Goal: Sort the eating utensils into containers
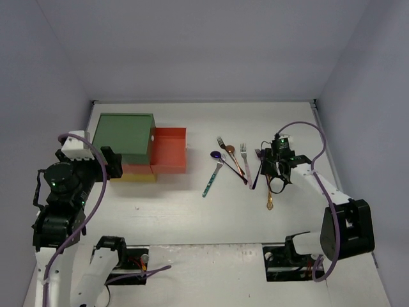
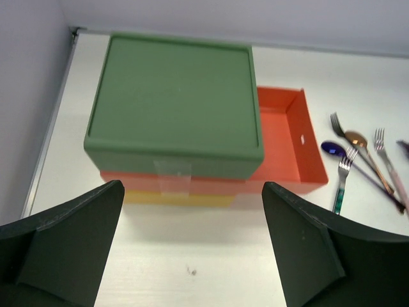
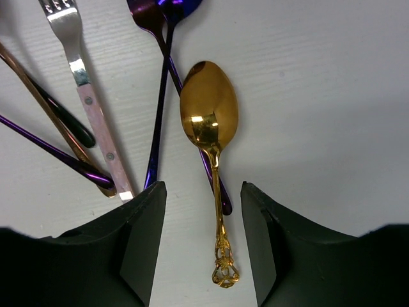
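Observation:
The drawer unit with a green top (image 1: 123,133) stands at the left. Its orange-red drawer (image 1: 170,152) is pulled out to the right and shows empty in the left wrist view (image 2: 281,137). The yellow drawer (image 2: 179,199) is shut at the bottom. Several utensils (image 1: 231,161) lie in a loose group right of it. My left gripper (image 2: 192,204) is open and empty in front of the unit. My right gripper (image 3: 203,214) is closing, low over a gold spoon (image 3: 209,115), with the spoon's handle between the jaws, untouched.
A pink-handled fork (image 3: 96,115), purple utensils (image 3: 155,134) and a copper-handled one (image 3: 35,80) lie close left of the gold spoon. A teal-handled fork (image 2: 341,182), a blue spoon (image 2: 332,148) and a copper spoon (image 2: 356,138) lie right of the orange-red drawer. Walls enclose the table.

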You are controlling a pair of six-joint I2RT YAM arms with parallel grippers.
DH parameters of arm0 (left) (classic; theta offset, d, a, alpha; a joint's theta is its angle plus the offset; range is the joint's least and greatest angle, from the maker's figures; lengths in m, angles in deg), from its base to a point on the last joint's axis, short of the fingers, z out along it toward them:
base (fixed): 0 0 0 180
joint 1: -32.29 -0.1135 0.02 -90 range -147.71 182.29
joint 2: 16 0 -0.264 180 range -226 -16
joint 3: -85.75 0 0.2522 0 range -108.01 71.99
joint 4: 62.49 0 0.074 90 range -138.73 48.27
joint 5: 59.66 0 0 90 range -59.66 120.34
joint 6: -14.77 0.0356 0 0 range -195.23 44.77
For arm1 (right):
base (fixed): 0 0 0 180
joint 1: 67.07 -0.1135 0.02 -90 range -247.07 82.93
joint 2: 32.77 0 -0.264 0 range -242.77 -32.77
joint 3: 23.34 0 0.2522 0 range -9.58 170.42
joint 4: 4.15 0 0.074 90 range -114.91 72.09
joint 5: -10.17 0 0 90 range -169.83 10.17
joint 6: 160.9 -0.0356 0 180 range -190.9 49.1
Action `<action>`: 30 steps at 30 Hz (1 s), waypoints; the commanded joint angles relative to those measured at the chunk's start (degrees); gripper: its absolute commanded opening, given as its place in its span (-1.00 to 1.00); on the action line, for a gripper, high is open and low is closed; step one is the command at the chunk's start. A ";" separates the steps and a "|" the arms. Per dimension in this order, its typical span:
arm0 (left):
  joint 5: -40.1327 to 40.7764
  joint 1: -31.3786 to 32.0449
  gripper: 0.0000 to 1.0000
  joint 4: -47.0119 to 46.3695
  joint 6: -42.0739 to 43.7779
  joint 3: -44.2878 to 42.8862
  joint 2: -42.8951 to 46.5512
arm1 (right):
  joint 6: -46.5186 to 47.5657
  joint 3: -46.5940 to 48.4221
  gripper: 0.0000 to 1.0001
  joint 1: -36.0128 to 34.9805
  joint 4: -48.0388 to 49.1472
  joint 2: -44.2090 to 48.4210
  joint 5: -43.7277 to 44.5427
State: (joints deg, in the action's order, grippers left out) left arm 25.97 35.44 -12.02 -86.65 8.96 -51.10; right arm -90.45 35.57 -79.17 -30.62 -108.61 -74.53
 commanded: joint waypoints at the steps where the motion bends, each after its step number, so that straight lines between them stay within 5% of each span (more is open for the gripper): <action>1: 3.55 1.97 0.74 -0.23 1.09 4.09 4.26 | -2.51 -1.40 -0.09 1.28 0.90 0.55 1.32; 17: 0.28 1.99 0.74 -3.15 -3.85 15.45 9.00 | -2.30 -1.90 -0.37 2.08 1.88 -7.86 -0.59; 30: 0.14 2.03 0.74 -3.83 -3.63 16.69 8.80 | -2.16 -1.82 -0.98 2.08 2.34 -9.56 -0.85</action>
State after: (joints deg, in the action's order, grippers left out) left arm 26.74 37.17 -11.74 -89.60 25.97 -41.34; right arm -92.22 33.58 -77.48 -28.73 -117.27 -75.58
